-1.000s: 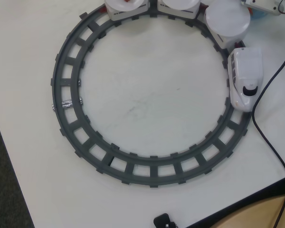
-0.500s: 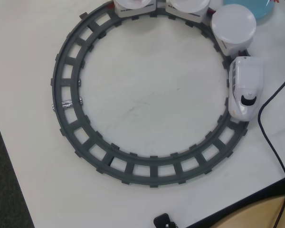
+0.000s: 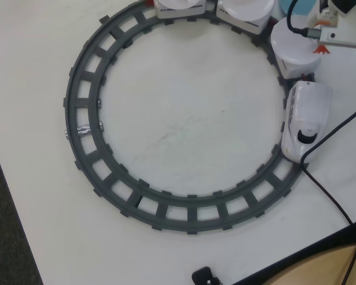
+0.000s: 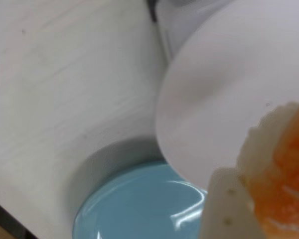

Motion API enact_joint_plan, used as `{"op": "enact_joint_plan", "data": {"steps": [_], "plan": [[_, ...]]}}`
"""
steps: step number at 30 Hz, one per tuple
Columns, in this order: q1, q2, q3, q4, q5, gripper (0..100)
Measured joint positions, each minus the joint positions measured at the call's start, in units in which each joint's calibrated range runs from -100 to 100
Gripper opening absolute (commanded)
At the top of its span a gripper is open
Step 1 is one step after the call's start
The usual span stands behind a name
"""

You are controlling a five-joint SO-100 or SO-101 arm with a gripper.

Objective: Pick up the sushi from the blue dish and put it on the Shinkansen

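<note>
My gripper (image 3: 324,43) is at the top right of the overhead view and is shut on the sushi (image 3: 321,50), whose red-orange fanned tail sticks out at the right rim of a white plate (image 3: 292,43). In the wrist view the orange sushi (image 4: 285,189) fills the lower right, held against a white finger (image 4: 223,211) of the gripper (image 4: 269,204). It hangs over the white plate (image 4: 229,84). That plate rides on the car just behind the nose of the Shinkansen (image 3: 305,119). The blue dish (image 4: 139,206) lies empty below, partly under the plate's rim.
The grey circular track (image 3: 83,113) rings the table's middle. Two more white-plate cars (image 3: 246,10) stand on it at the top edge. A black cable (image 3: 332,199) runs from the train's nose to the table's front right edge. A small black object (image 3: 204,276) sits at the bottom.
</note>
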Motion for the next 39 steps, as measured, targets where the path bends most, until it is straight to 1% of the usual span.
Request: {"op": "enact_joint_plan", "data": {"steps": [6,18,23,25,30,32,35,39], "plan": [[-1.26,0.08,0.45,-0.35,-0.89,2],[-1.5,9.01,0.45,-0.35,-0.94,2],[-1.5,10.61,0.36,-0.44,-2.25,3],[-1.81,10.78,0.36,-0.44,-2.2,6],[-2.05,10.78,0.36,0.09,-2.09,29],[-1.97,10.86,0.45,0.09,-2.41,36],[-1.58,10.95,0.54,0.09,-2.2,39],[-2.21,10.95,0.54,0.09,-2.14,39]]}}
